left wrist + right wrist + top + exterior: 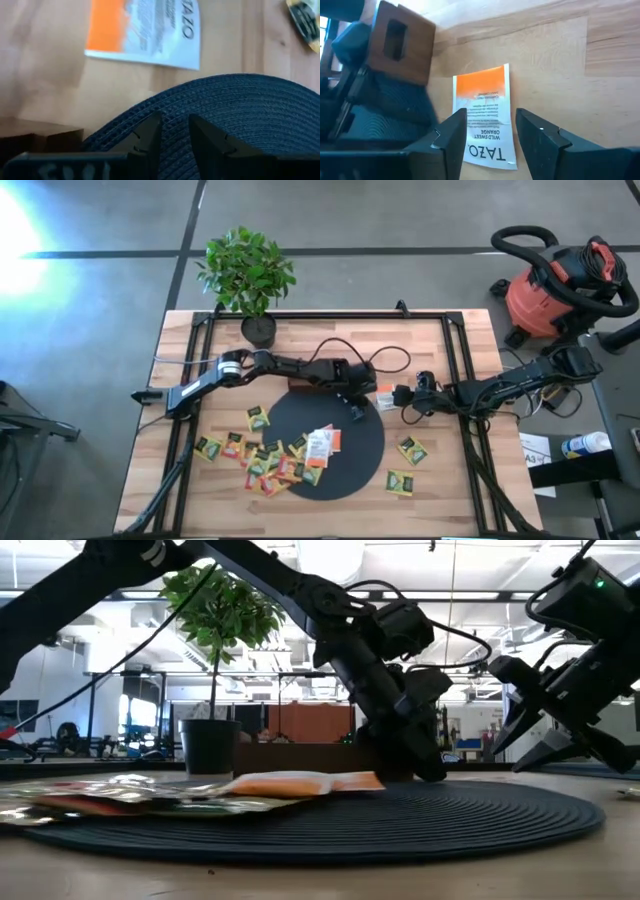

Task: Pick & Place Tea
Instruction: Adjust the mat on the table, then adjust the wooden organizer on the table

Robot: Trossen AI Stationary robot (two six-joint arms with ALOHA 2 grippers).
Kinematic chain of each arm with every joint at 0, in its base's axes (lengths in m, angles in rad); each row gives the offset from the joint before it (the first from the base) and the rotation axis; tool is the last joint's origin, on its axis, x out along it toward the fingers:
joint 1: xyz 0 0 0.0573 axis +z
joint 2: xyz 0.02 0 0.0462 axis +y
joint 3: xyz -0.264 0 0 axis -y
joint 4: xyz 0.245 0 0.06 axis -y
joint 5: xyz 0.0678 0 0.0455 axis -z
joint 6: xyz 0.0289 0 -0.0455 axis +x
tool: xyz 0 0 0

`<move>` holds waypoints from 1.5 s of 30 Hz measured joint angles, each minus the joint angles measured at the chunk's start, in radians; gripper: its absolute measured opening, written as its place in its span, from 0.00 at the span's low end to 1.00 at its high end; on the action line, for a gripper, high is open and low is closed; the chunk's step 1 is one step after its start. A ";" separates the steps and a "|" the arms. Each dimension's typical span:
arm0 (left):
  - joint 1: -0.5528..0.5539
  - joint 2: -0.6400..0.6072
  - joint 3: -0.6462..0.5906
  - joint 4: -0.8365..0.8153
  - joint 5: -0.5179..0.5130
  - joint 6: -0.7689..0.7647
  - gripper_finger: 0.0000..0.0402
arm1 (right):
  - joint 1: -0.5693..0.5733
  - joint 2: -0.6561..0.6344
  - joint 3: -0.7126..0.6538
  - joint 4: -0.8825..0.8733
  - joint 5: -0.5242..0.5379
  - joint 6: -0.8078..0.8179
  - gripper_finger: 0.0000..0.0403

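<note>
Pick step: the right hand (pixel 487 137), fingers spread and grasping nothing, straddles the white-and-orange tea sachet (pixel 485 112) on the bench at frame centre; next, lower and close. The left hand (pixel 175 135) hovers released over the black mat (pixel 240 115).

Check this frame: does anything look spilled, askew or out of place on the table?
The tea sachets lie in a loose overlapping heap across the black mat's edge, with strays scattered on the wood. One white-and-orange sachet lies alone off the mat, under the right hand. Nothing looks damaged.
</note>
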 joint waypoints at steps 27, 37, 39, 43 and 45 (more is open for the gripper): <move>0.006 0.040 0.009 0.299 -0.058 0.019 0.21 | 0.001 -0.012 0.001 0.010 -0.111 0.015 0.40; 0.000 -0.011 0.128 -0.049 -0.129 0.011 0.21 | 0.000 -0.014 0.001 0.006 -0.026 0.000 0.40; -0.012 -0.017 0.170 -0.140 -0.129 -0.002 0.21 | 0.000 -0.014 0.000 0.000 -0.027 0.000 0.40; -0.046 -0.017 0.219 -0.356 -0.133 0.006 0.21 | 0.000 -0.014 0.000 -0.001 -0.027 -0.003 0.40; -0.058 -0.017 0.217 -0.418 -0.149 0.010 0.21 | 0.000 -0.014 0.000 -0.005 -0.027 -0.005 0.40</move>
